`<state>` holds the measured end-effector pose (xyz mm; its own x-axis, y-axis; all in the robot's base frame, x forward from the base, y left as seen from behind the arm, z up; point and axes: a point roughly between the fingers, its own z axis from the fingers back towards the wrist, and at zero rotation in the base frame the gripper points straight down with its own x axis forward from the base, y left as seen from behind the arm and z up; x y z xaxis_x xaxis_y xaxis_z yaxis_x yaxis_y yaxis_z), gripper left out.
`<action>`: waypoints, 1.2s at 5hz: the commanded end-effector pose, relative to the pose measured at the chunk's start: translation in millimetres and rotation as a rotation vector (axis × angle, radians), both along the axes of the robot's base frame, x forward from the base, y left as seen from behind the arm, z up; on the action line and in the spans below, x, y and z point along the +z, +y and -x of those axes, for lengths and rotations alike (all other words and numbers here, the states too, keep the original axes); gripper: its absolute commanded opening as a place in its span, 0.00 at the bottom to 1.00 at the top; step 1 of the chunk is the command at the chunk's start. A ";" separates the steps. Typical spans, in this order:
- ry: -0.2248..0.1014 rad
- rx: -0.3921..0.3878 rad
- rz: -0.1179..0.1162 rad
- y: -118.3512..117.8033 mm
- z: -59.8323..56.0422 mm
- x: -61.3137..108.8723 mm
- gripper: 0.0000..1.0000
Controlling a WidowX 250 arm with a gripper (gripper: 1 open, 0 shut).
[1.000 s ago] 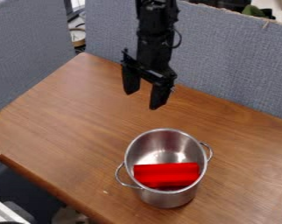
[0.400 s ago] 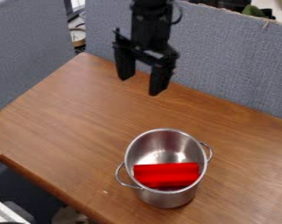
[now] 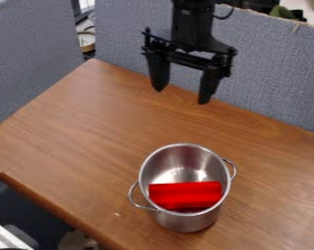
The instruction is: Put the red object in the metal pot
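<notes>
Wooden bench (image 3: pixel 68 127), brown, grain running along its length, near-left edge slanting down toward the near side. Grey partition panels (image 3: pixel 43 49) standing behind the far edge, one at far left, another stretching to the right; cluttered room glimpsed past them, too blurred to tell.

Above the far middle of the bench, black arm (image 3: pixel 192 18) coming down from the top. End effector (image 3: pixel 180 86) pointing down, fingers wide apart, nothing between them. Left finger (image 3: pixel 159 76) ending higher in the picture, right finger (image 3: pixel 208 90) ending lower, both clear of the bench top and well apart from the pot.

Nearer and slightly right of centre, pot (image 3: pixel 186 186): shiny steel, round, straight sides, standing upright close to the near edge of the bench. Small loop handle (image 3: pixel 137 195) at the near-left rim, another at the right rim by the far side. Inside wall bright, reflecting red.

Red object (image 3: pixel 186 194) lying inside the pot, on its bottom, long axis running left to right, spanning nearly the whole width. Squared ends close to the walls; whether touching, cannot tell. Top face smooth and bright, near side hidden behind the pot's near wall.

Right of the pot, bare bench reaching the picture's right edge.
</notes>
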<state>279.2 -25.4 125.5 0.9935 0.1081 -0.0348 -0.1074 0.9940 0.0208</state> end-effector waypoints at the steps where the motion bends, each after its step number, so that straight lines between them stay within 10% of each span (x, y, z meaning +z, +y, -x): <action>1: -0.072 0.081 -0.014 -5.7 -12.6 14.9 1.00; 3: -0.049 -0.167 -0.019 18.3 1.7 5.9 1.00; 5: -0.058 0.001 -0.026 -53.6 -4.3 -1.1 1.00; 6: -0.059 0.159 -0.037 -18.5 5.3 18.7 1.00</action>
<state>272.4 -43.9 133.6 0.9657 0.2594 -0.0067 -0.2586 0.9642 0.0593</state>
